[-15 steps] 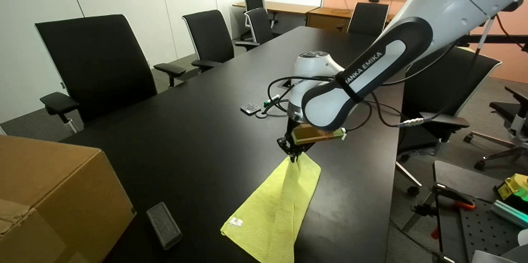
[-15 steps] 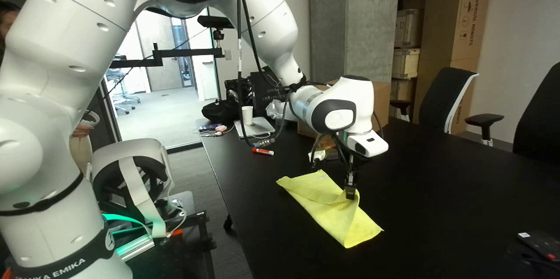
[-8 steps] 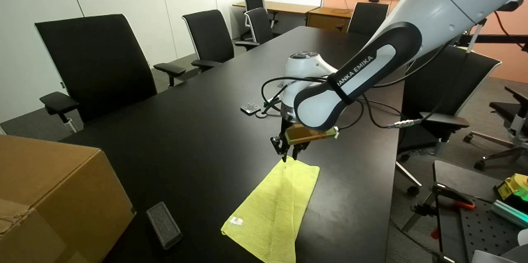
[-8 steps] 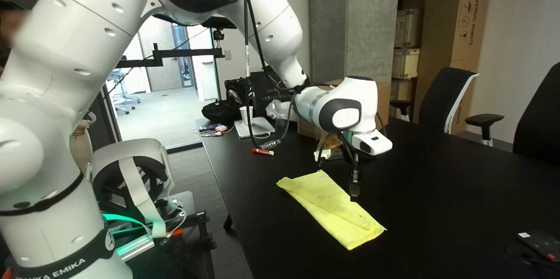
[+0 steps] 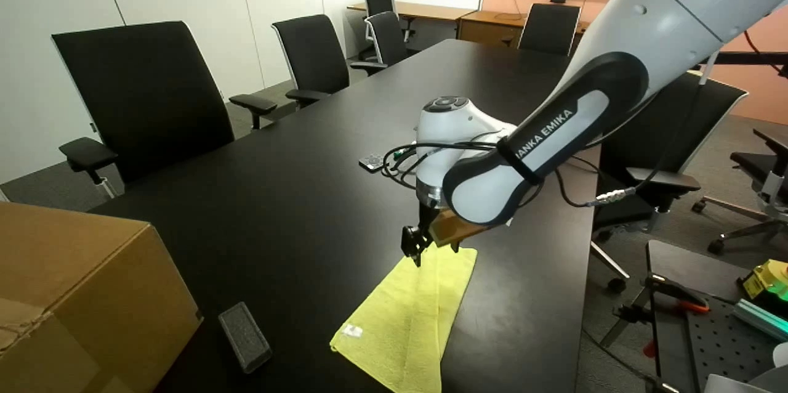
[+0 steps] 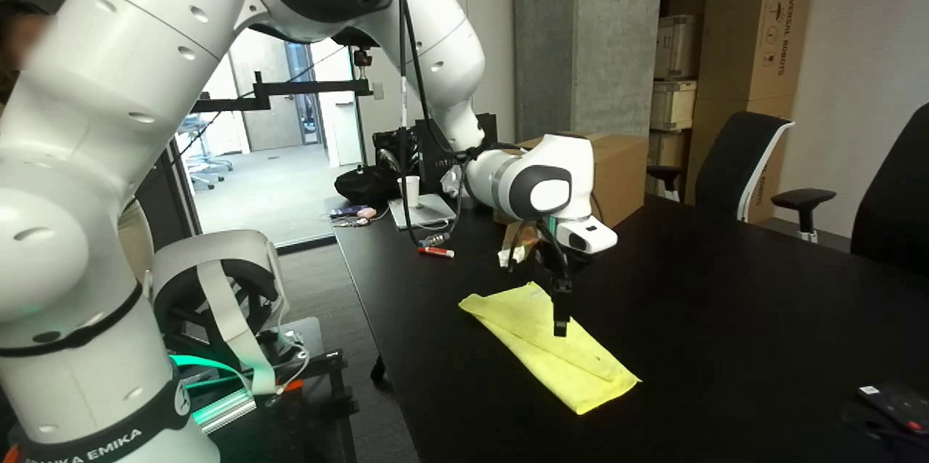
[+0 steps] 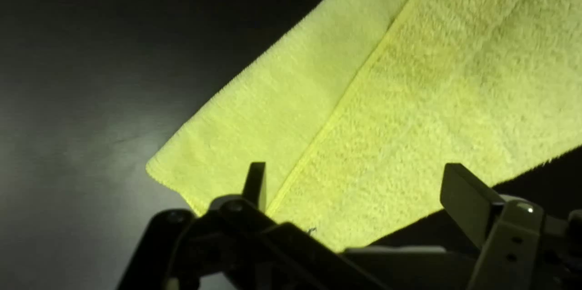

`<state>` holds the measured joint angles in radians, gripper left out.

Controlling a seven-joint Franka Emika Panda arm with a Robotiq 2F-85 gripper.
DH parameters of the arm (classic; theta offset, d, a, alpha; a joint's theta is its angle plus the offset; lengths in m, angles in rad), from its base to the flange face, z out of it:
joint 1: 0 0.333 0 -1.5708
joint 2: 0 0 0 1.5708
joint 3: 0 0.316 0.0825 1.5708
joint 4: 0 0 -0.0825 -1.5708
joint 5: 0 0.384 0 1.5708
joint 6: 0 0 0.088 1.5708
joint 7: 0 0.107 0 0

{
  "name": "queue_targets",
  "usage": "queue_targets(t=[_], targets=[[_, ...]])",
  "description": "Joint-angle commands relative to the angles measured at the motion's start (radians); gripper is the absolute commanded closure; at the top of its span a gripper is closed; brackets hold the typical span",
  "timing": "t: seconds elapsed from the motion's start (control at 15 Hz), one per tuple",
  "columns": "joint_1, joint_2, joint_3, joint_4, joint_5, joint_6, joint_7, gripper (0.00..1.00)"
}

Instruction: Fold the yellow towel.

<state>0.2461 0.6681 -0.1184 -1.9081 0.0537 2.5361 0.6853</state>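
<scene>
Lime-yellow and soft-looking, the towel (image 5: 394,325) lies in an exterior view as a long slanting band on the black table (image 5: 289,226), its near end running out of the picture at the bottom. Its white label (image 5: 352,331) shows by a corner, and a crease runs lengthwise. From the upper right the robot arm (image 5: 652,29) reaches to the far end of the cloth, where the jaws show below an amber-coloured part (image 5: 458,228) of the wrist. Between the towel and a cardboard box (image 5: 92,282) lies a dark grey block (image 5: 245,336), well apart from the cloth. Black office chairs (image 5: 144,85) stand along the table.

In an exterior view the towel lies slantwise on the table, flat and folded over, and the jaws point down in front of its middle; whether they touch it cannot be told from there. Farther back are a red marker (image 6: 435,252) and a white cup (image 6: 413,189) standing on a flat silver object (image 6: 433,213).

In the wrist view the jaws stand wide apart, gripping nothing, with the towel spread beneath them. One layer lies over another; the upper layer's hem runs diagonally beside a paler strip that ends in a corner at the lower left.
</scene>
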Motion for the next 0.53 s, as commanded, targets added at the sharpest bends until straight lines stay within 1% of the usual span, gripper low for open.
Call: queue_targets(t=[0.0,0.07,0.27,0.47], targets=[[0.08,-0.102,0.03,-0.119,-0.081,-0.019,-0.022,0.0],[0.105,-0.12,0.04,-0.138,-0.107,-0.03,-0.022,0.0],[0.152,-0.173,0.105,-0.191,-0.152,-0.036,-0.051,0.01],[0.182,-0.202,0.173,-0.208,-0.179,-0.034,-0.104,0.0]])
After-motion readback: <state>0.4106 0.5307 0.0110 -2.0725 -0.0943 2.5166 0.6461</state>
